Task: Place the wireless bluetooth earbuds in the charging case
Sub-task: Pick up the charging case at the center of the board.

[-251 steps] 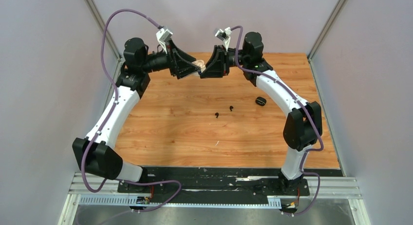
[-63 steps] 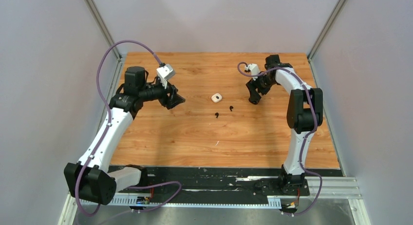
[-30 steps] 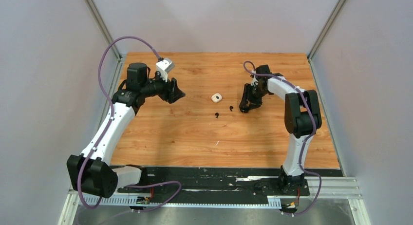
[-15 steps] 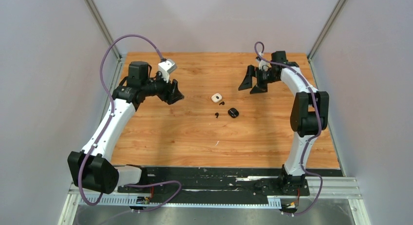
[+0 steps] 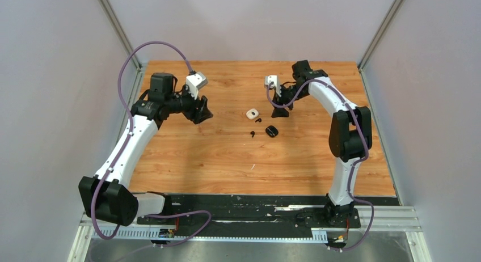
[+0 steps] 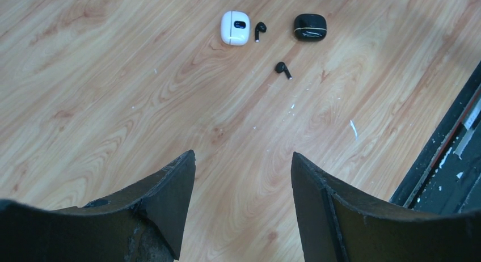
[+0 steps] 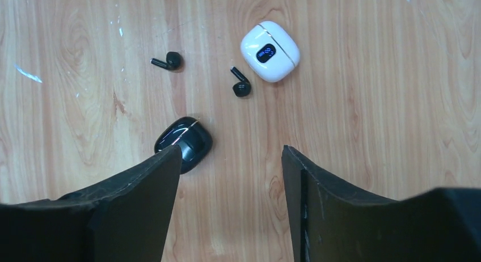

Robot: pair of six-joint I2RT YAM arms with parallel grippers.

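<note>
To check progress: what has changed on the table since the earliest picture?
The white case, earlier held up between the left gripper and right gripper, now lies on the table. The right gripper moved the black case leftward and released it; one black earbud shifted beside the white case. The other black earbud stayed.

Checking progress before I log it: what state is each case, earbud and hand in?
White case: closed, on the table.
Black case: closed, on the table.
Earbud beside white case: loose, uncased.
Farther earbud: loose, uncased.
Left hand: open, empty.
Right hand: open, empty.
</note>
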